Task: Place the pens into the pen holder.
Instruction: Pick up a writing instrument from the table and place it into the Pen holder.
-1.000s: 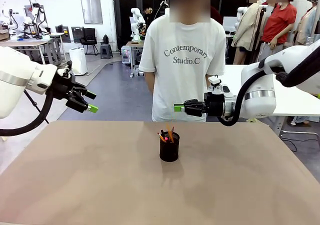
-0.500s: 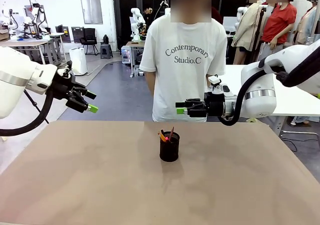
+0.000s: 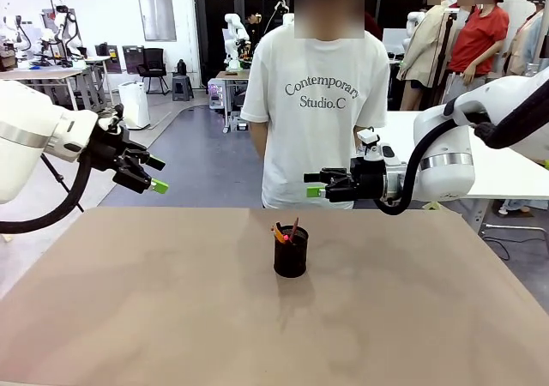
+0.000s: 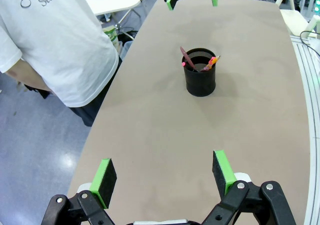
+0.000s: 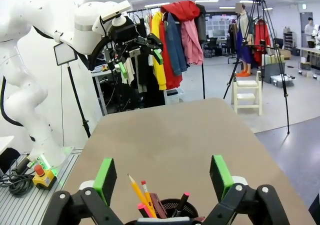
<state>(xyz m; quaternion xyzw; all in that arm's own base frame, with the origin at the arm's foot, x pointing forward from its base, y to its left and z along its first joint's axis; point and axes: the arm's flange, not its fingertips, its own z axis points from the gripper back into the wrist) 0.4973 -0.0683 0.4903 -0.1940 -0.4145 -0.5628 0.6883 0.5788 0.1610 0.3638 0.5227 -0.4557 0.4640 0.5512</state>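
The black mesh pen holder (image 3: 290, 258) stands upright near the table's middle, and the pens (image 3: 286, 232) lean in it with their ends above the rim. My right gripper (image 3: 313, 184) hangs open and empty above and just right of the holder, pointing left. My left gripper (image 3: 153, 173) is open and empty, high off the far left of the table. The left wrist view has the open left gripper (image 4: 164, 170) well short of the pen holder (image 4: 200, 78) and pens (image 4: 201, 64). In the right wrist view the open right gripper (image 5: 163, 176) sits over the pens (image 5: 145, 195) and the holder's rim (image 5: 175, 203).
A person in a white T-shirt (image 3: 314, 103) stands at the table's far edge, just behind the holder, arms at the sides. The brown tabletop (image 3: 171, 317) is bare around the holder. Other tables and racks stand farther off.
My right gripper has opened and drawn slightly back to the right. A pen that stood taller in the holder has settled lower. The left arm has not moved.
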